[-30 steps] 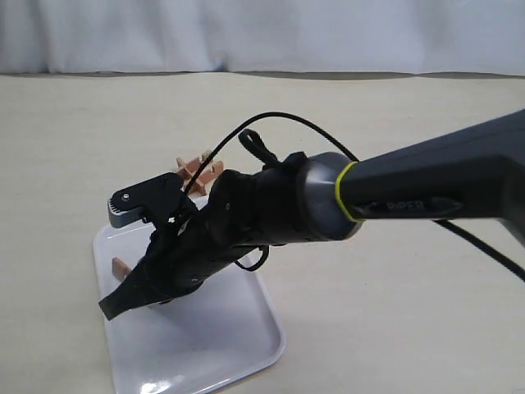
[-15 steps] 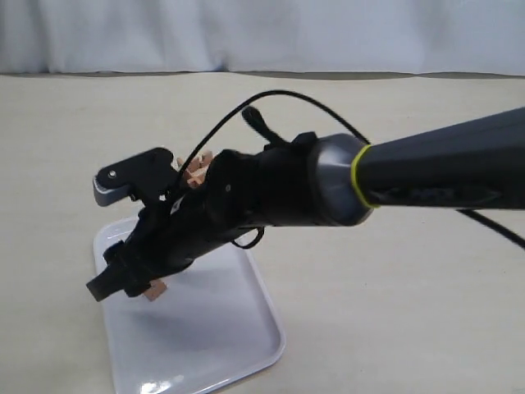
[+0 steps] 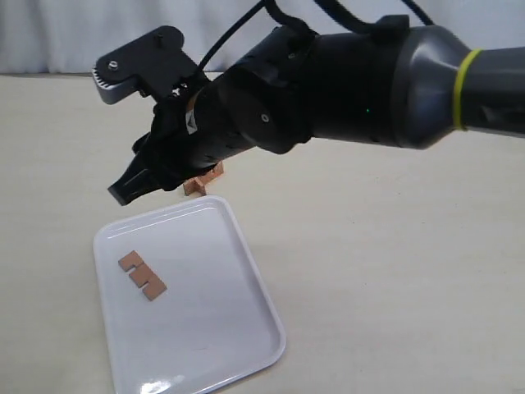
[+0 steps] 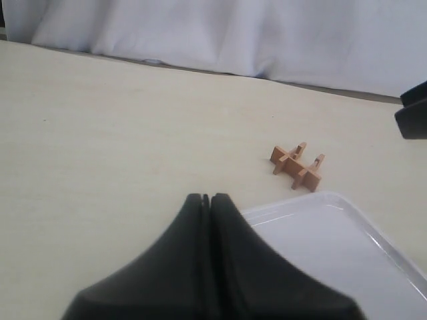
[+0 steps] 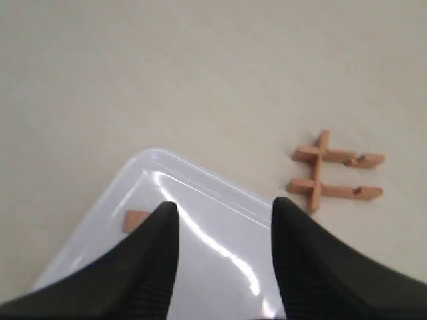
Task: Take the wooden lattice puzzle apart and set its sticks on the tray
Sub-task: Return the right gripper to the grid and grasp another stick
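The wooden lattice puzzle (image 5: 333,175) lies on the beige table just beyond the tray's far edge, with two parallel sticks crossed by a third. In the exterior view the puzzle (image 3: 203,180) is mostly hidden behind the right arm. One notched stick (image 3: 141,275) lies flat on the white tray (image 3: 205,328), near its far left corner. My right gripper (image 3: 131,187) hangs open and empty above the tray's far edge. In its own view the right gripper (image 5: 225,207) frames bare tray (image 5: 220,257), with the stick (image 5: 137,219) beside one finger. My left gripper (image 4: 205,198) is shut and empty, short of the puzzle (image 4: 297,167) and beside the tray (image 4: 333,247).
A white cloth backdrop (image 3: 98,33) hangs along the table's far edge. The thick black right arm (image 3: 369,82) crosses the upper middle of the exterior view, with a cable looping over it. Bare beige tabletop (image 3: 394,271) spreads to the right of the tray.
The right gripper let go of the stick, which now lies flat on the tray. The arm then rose and drew back toward the tray's far edge with its jaws apart.
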